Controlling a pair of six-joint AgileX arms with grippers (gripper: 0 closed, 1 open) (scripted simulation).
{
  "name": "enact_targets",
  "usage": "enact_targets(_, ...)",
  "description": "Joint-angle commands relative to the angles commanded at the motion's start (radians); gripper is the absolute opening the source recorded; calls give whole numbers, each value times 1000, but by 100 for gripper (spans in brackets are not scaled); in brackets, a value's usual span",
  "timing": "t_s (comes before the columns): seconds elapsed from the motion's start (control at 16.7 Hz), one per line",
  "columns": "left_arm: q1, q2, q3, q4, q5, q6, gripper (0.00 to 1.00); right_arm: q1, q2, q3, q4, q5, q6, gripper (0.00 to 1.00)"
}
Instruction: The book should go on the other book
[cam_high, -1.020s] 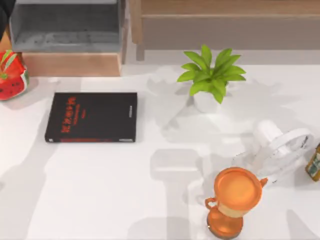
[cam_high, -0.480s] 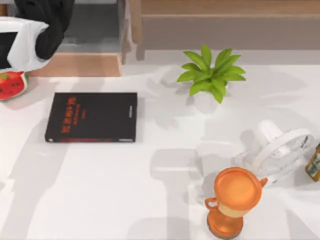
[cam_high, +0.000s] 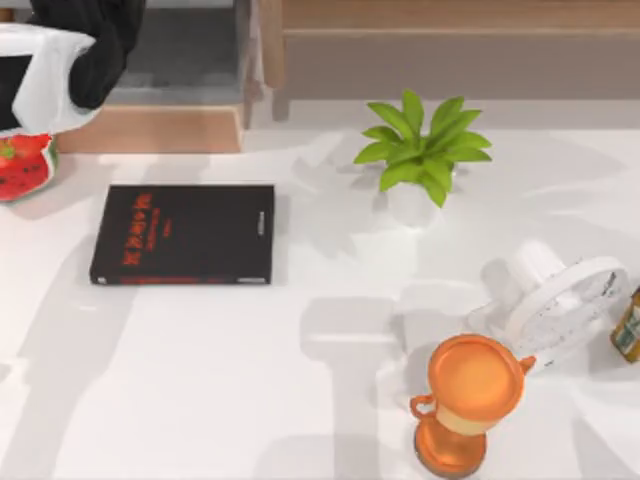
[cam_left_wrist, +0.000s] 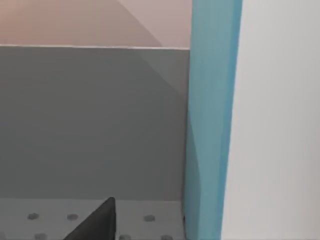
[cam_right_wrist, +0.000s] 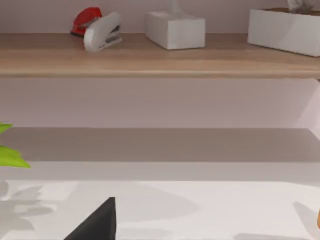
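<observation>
Black book (cam_high: 183, 234) lies flat on table (cam_high: 200, 400), left of centre. Potted plant (cam_high: 422, 155) to its right, further back. Trophy (cam_high: 468, 400) at front right, w/ desk fan (cam_high: 560, 300) just behind it & bottle (cam_high: 628, 325) at right edge. Watermelon-print bag (cam_high: 22, 165) at left edge, behind the book. Left arm (cam_high: 60, 60) over back-left corner.

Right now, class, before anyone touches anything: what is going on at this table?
The left arm is at the far left corner of the table, by the grey shelf unit. Its wrist camera looks closely at a light blue book standing upright against the grey compartment. The black book with red lettering lies flat on the table's left side with nothing on it, so the stacking is not yet done. A plant, a fan and an orange trophy stand to the right.
</observation>
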Motion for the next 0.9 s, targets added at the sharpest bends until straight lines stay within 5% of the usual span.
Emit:
enact_targets(0.78,8,115,129,-11,13,-1,100,0,0,0,0,0,0,100)
enact_targets(0.9,8,115,129,-11,13,-1,85,0,0,0,0,0,0,100)
